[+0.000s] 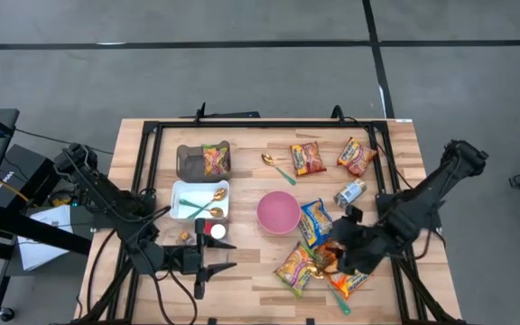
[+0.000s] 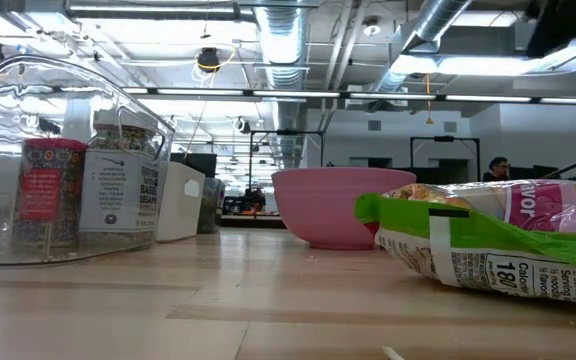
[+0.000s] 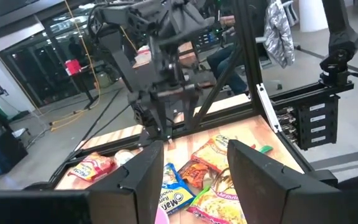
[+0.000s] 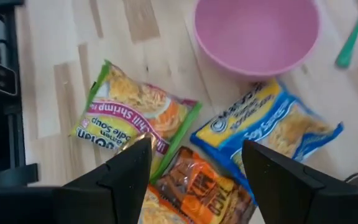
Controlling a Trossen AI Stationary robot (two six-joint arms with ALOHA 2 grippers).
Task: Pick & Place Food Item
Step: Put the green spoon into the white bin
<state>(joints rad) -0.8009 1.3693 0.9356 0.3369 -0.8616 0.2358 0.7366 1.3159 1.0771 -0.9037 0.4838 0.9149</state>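
Noodle packets number about six on the bench (image 1: 242,144): two near the far right corner, one (image 1: 215,161) in a dark grey bin (image 1: 188,161) at far left, and a cluster near the right front edge. That cluster holds a blue packet (image 1: 315,221), a green-edged packet (image 1: 293,267), a dark orange packet (image 4: 197,186) and another partly hidden under the right arm. The blue packet's long axis runs roughly front to back; the green-edged one lies slantwise.

One pink bowl (image 1: 278,212) sits mid-bench, just beside the blue packet. One white tray (image 1: 186,200) with two spoons lies left of it; another spoon (image 1: 276,164) lies near the far packets. A small can (image 1: 350,192) sits toward the right edge.

The right gripper (image 4: 194,155) hovers over the cluster, fingers spread, pinching nothing. The left gripper (image 3: 194,168) hangs near the front edge, fingers apart and empty. Bare wood remains along the front left.
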